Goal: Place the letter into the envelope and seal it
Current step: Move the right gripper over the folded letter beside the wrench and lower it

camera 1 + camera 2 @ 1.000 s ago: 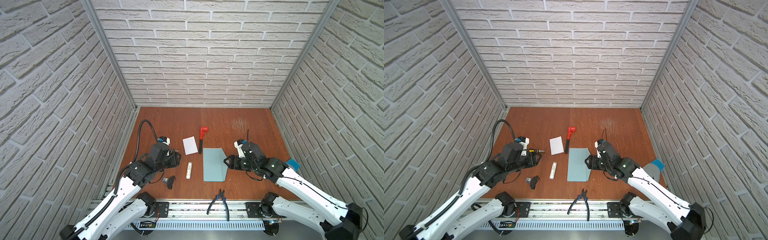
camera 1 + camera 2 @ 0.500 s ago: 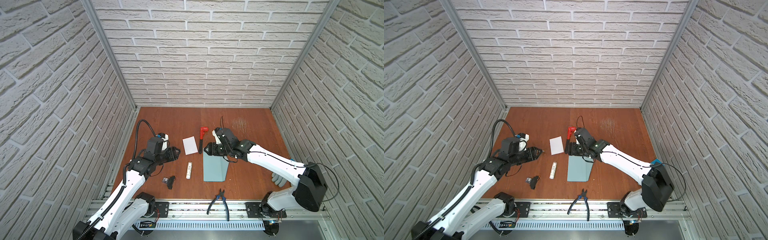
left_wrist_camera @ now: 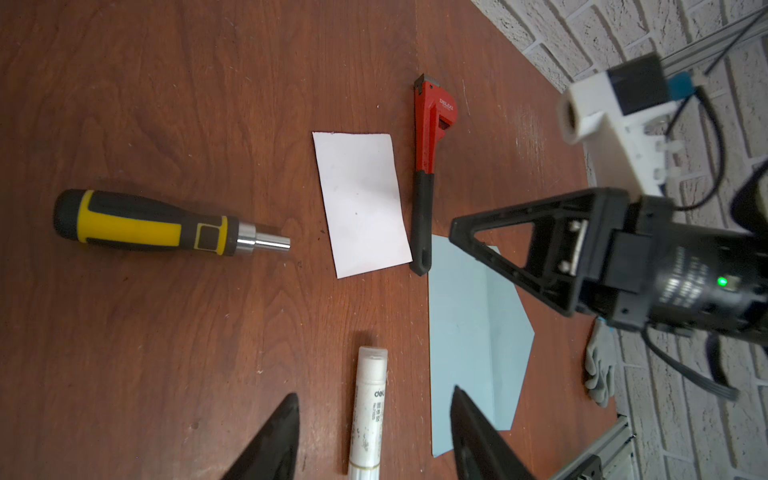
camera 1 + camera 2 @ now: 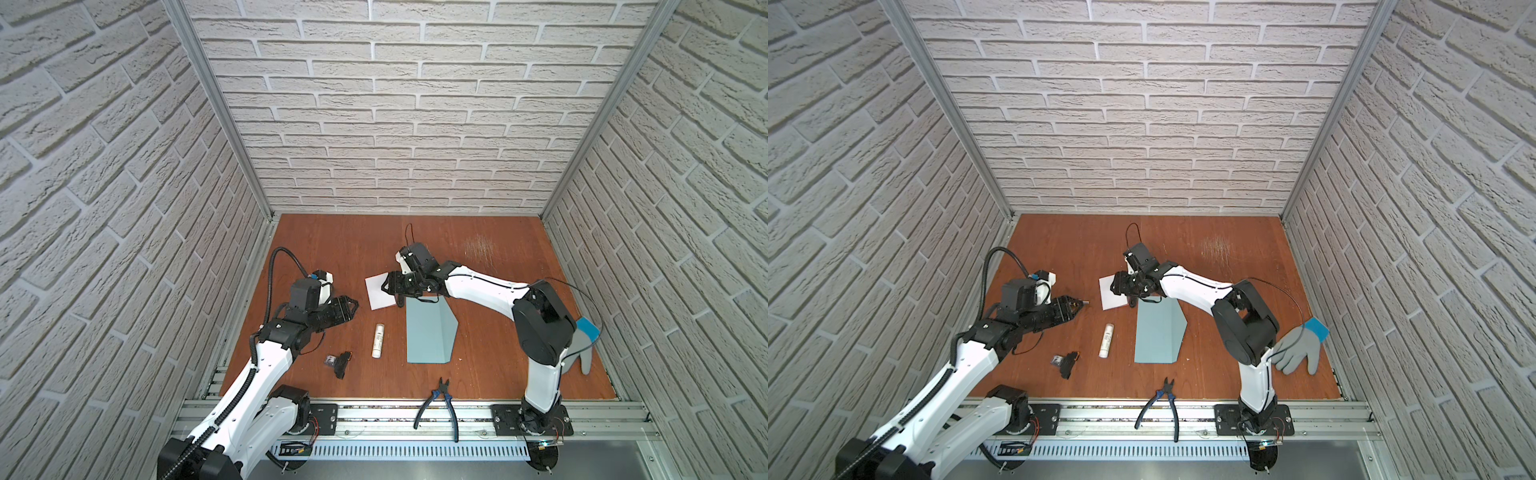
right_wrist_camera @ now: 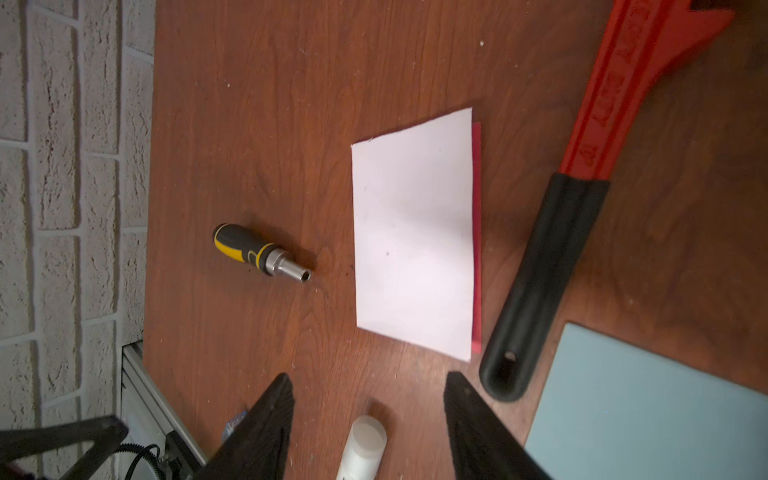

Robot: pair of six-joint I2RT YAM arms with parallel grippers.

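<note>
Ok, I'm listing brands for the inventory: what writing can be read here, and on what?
"DELIXI": on the head of the red wrench.
"deli": on the glue stick; the fine print under it is too small to read.
Raised letters on the wrench's shank, right wrist view: too blurred.
No writing shows on the letter or the envelope.

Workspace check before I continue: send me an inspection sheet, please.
Surface: wooden table, scuffed at the back.
Job's things: letter flat, outside the envelope; they lie apart.
Clutter: glue stick, wrench, screwdriver handle, pliers at the front edge, glove, small black part.
Grippers: left gripper open, empty, beside the letter; right gripper open, empty, over the letter.
Cables: black hose on the left arm; thin wire passes over the glove.
Surroundings: brick-pattern walls, front rail.
</note>
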